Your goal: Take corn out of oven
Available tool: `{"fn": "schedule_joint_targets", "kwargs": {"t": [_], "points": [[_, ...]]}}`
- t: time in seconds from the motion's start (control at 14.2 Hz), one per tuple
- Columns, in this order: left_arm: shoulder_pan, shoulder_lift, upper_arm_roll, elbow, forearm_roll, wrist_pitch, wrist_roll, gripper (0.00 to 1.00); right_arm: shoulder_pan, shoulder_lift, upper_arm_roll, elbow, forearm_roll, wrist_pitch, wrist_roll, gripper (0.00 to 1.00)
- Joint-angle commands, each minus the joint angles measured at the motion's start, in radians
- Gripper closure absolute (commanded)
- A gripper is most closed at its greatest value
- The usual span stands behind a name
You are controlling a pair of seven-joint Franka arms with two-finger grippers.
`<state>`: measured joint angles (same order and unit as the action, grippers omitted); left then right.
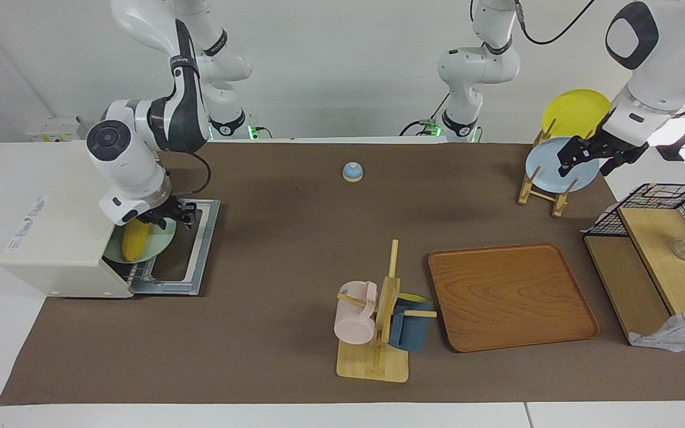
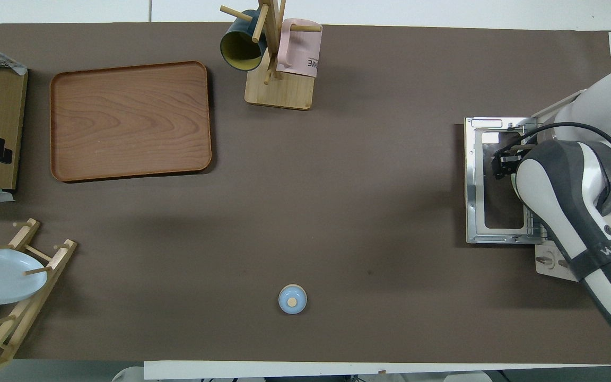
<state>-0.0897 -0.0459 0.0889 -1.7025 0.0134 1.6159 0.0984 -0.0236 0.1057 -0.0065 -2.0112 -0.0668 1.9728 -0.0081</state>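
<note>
door's already down on the boxy off-white toaster oven (image 1: pixel 69 238), but the ridged, tapered bright yellow corn cob (image 1: pixel 136 240) is still inside on a pale green plate (image 1: pixel 161 245). right gripper (image 1: pixel 167 218) hangs over the open door by the plate's rim, can't tell if the fingers are apart. left gripper (image 1: pixel 586 156) waits by the wooden plate rack (image 1: pixel 541 190), fingers apart on nothing.

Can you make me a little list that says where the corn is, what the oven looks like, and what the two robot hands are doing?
corn: bright yellow tapered corn cob lying on a pale green plate at the oven's mouth
oven: boxy off-white toaster oven, its glass door dropped open flat
right pincer: over the open oven door, by the plate's edge
left pincer: waiting by the wooden plate rack
</note>
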Motion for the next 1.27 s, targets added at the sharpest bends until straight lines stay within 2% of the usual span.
{"fn": "schedule_joint_targets", "kwargs": {"t": [0.0, 0.14, 0.49, 0.63, 0.7, 0.98, 1.2], "points": [[0.011, 0.004, -0.011, 0.011, 0.006, -0.007, -0.002, 0.0, -0.016, -0.024, 0.006, -0.09, 0.012, 0.118, -0.029, 0.39], [0.011, 0.004, -0.009, 0.011, 0.006, -0.007, -0.002, 0.0, -0.041, -0.018, 0.006, -0.109, 0.005, 0.155, -0.108, 0.47], [0.011, 0.004, -0.011, 0.011, 0.006, -0.007, -0.002, 0.0, -0.027, -0.018, 0.006, -0.109, -0.042, 0.141, -0.128, 1.0], [0.011, 0.004, -0.011, 0.011, 0.006, -0.007, -0.002, 0.0, 0.041, -0.012, 0.013, -0.068, -0.103, 0.101, -0.113, 1.0], [0.011, 0.004, -0.011, 0.011, 0.006, -0.007, -0.002, 0.0, 0.1, 0.011, 0.013, -0.007, -0.105, 0.046, -0.058, 1.0], [0.011, 0.004, -0.011, 0.011, 0.006, -0.007, -0.002, 0.0, 0.373, 0.09, 0.014, 0.227, -0.108, -0.144, 0.271, 1.0], [0.011, 0.004, -0.011, 0.011, 0.006, -0.007, -0.002, 0.0, 0.581, 0.35, 0.019, 0.577, -0.076, -0.311, 0.616, 1.0]]}}
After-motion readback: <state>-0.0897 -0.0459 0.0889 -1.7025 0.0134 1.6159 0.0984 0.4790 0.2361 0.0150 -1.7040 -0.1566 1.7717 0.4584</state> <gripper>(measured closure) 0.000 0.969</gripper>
